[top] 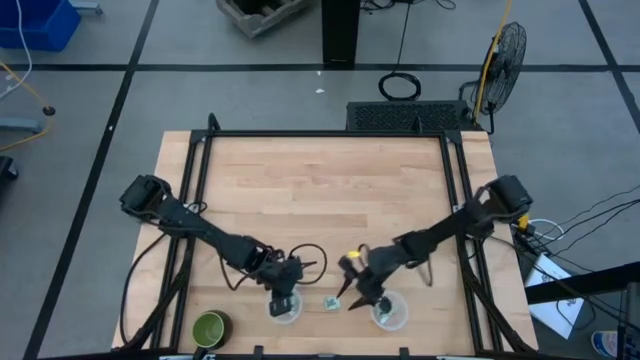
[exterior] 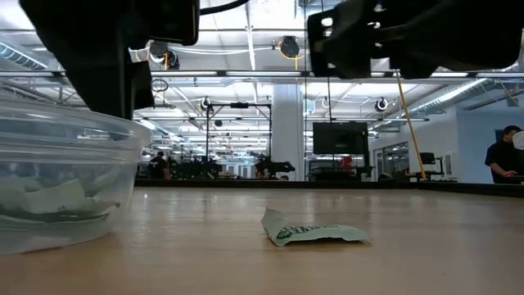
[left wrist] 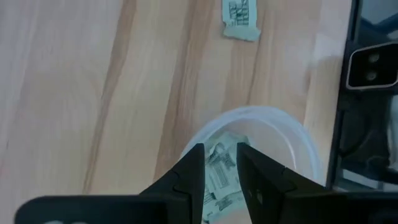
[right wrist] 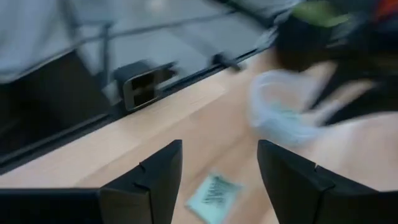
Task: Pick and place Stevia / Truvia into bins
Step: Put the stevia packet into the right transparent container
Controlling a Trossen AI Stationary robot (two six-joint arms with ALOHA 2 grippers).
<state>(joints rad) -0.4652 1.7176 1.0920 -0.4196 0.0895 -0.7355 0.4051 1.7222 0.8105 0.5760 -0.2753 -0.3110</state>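
The surface (top: 320, 190) is pale wood with darker grain streaks, edged by a black frame (top: 325, 136). One packet (exterior: 315, 233) lying loose on it is pale green and white with dark green print; the packets in the bin (left wrist: 292, 140) are white with dark print, and both bins, including the second bin (top: 389, 313), are translucent white. Both arms are black, as are the left gripper (left wrist: 219, 162) and right gripper (right wrist: 217, 165); a green cup (top: 209, 326) has a light green interior.

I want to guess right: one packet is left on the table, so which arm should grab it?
Probably the right: its open pincer points at the packet, while the left pincer hangs over its bin.
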